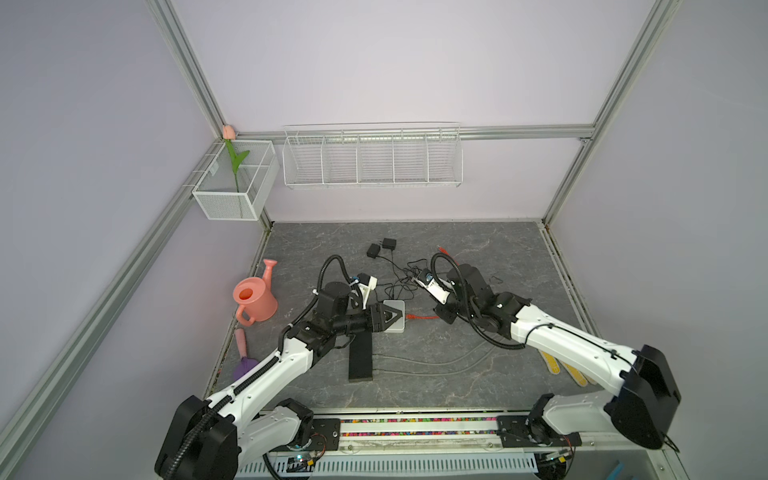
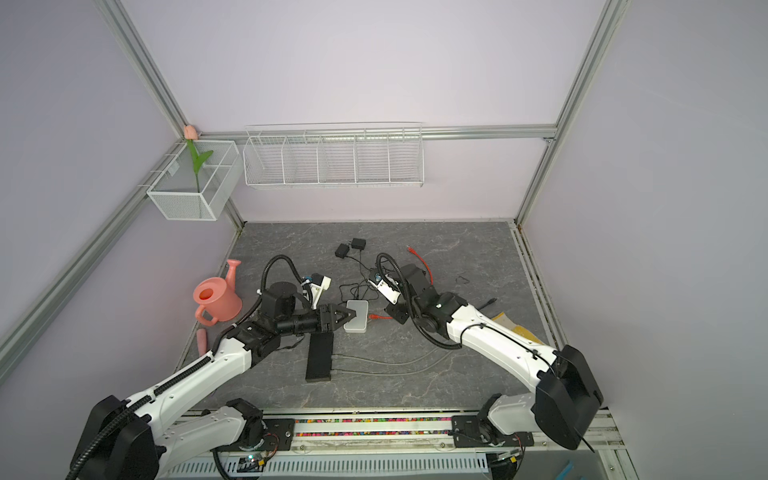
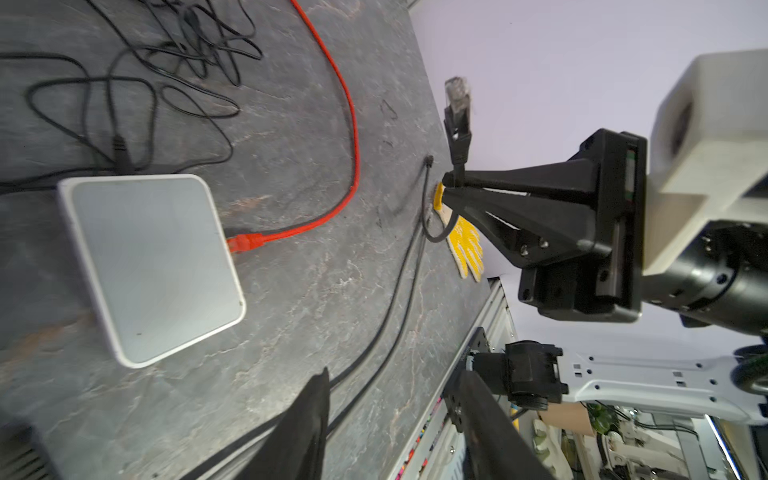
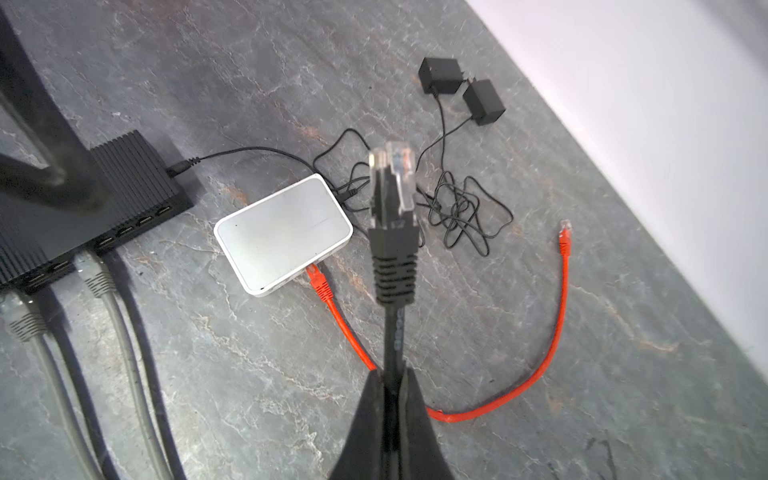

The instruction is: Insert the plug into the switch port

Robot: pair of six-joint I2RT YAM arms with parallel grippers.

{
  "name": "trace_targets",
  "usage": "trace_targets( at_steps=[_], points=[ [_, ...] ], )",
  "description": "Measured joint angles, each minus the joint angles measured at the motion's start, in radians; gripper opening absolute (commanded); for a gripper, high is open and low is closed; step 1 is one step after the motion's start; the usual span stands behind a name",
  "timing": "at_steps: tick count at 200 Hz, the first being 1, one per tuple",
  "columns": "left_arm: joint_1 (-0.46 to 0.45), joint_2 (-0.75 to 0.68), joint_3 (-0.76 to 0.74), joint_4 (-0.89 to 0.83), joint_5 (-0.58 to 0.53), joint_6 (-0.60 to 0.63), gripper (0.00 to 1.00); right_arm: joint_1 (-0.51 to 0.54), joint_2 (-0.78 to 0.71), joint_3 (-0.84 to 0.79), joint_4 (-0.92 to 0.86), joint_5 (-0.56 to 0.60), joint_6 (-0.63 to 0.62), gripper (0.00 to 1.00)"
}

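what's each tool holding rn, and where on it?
Right tool pinches the black cable just behind the boot of the plug, which sticks out free. Left tool is open and holds nothing.

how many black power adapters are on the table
2. One power adapter and a second adapter lie side by side at the far side of the table, beyond the white switch. The arms cover some of the table, so another could be hidden.

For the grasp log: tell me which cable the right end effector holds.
The black cable, pinched in the right end effector behind its plug; the red cable lies on the table, and the grey cables are plugged into the black switch.
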Motion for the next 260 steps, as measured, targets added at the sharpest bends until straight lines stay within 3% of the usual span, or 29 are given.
trace_targets(
  at_steps=[61, 133, 224, 260],
  points=[
    [-0.005, 0.046, 0.008, 0.126, 0.000, -0.113, 0.51, 0.132, -0.008, -0.074, 0.006, 0.183, -0.037, 0.07],
    [-0.005, 0.101, 0.021, 0.173, 0.000, -0.145, 0.45, 0.217, -0.008, -0.074, 0.006, 0.241, -0.048, 0.07],
    [-0.010, 0.154, 0.034, 0.238, 0.012, -0.171, 0.26, 0.240, -0.008, -0.074, 0.007, 0.241, -0.052, 0.07],
    [-0.011, 0.166, 0.034, 0.247, 0.014, -0.174, 0.07, 0.241, -0.008, -0.074, 0.007, 0.241, -0.051, 0.07]
  ],
)
